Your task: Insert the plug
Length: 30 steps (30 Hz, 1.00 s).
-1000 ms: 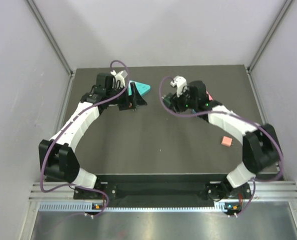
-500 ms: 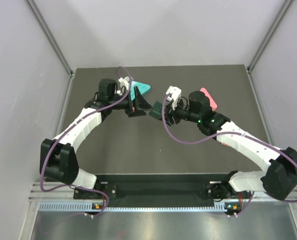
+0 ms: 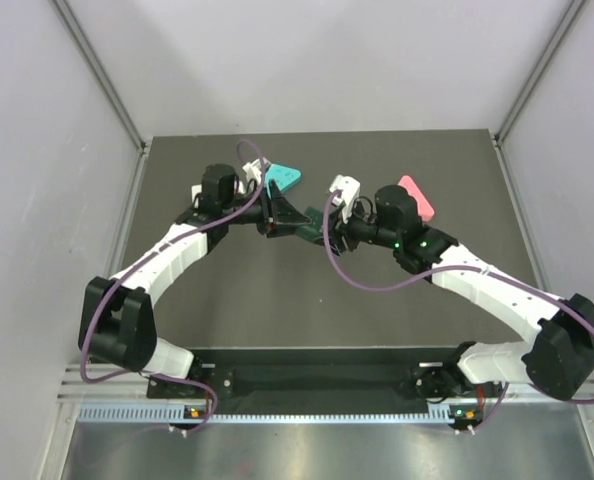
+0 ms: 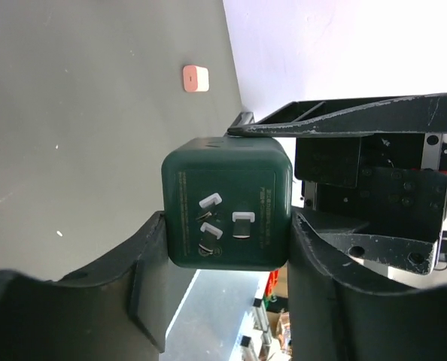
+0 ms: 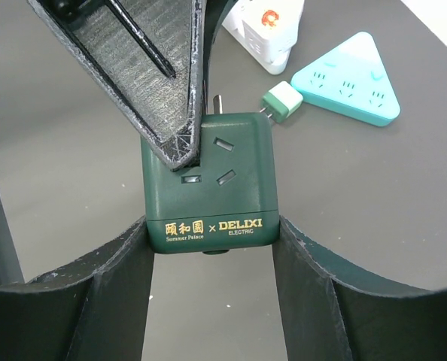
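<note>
The plug (image 3: 308, 229) is a dark green cube, held over the middle of the table between both arms. In the left wrist view its pronged face (image 4: 225, 218) points at the camera. In the right wrist view its socketed top and gold-lettered side (image 5: 208, 184) show. My left gripper (image 4: 227, 219) is shut on it, one finger (image 5: 144, 75) lying across the socket face. My right gripper (image 5: 212, 229) is shut on its two sides. A teal triangular power strip (image 3: 283, 177) lies on the table behind the left gripper (image 3: 285, 220), and the right gripper (image 3: 327, 228) faces it.
A small white-and-green plug (image 5: 281, 101) lies beside the teal strip (image 5: 351, 75), with a white adapter (image 5: 265, 26) just behind. A pink object (image 3: 416, 198) sits behind the right arm. A small pink block (image 4: 195, 77) lies on the dark table (image 3: 277, 300).
The right arm moved the green plug a little to the left. The left gripper came right, met it and closed on it.
</note>
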{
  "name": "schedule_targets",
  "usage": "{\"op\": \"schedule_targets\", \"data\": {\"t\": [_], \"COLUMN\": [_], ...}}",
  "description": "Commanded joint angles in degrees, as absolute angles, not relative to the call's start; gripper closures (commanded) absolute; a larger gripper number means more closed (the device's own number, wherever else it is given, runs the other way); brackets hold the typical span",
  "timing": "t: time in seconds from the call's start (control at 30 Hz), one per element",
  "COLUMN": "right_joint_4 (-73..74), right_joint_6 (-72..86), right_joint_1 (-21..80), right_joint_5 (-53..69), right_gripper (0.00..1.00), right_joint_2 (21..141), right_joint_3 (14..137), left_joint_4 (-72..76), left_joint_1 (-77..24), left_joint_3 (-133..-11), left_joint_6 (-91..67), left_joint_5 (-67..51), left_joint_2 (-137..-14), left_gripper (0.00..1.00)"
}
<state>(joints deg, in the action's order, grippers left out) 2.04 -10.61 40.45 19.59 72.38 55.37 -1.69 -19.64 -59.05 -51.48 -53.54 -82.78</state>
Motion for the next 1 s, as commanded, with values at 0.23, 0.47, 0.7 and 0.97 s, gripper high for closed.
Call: {"op": "schedule_targets", "data": {"t": [0.23, 0.47, 0.7, 0.97], "right_joint_4": [-18.79, -25.75, -28.74, -15.86], "right_joint_6": [-0.36, 2.55, 3.07, 1.94], "right_joint_1": [41.57, 41.57, 41.57, 33.26], "right_joint_5": [20.39, 21.36, 20.04, 15.64], "right_gripper": [0.40, 0.30, 0.62, 1.00], "right_joint_2": [69.52, 71.54, 72.51, 70.05], "right_joint_3": [46.95, 46.32, 46.58, 49.13], "left_joint_4": [29.21, 37.00, 39.54, 12.87], "left_joint_1": [-20.30, -20.30, -20.39, -20.13], "left_joint_3": [-48.96, -47.29, -46.15, -52.98], "left_joint_6": [-76.44, -86.57, -89.64, -66.24], "left_joint_5": [-54.49, -52.21, -51.42, -50.11], "left_joint_2": [-80.60, -80.07, -79.89, -79.72], "left_gripper": [1.00, 1.00, 1.00, 0.26]}}
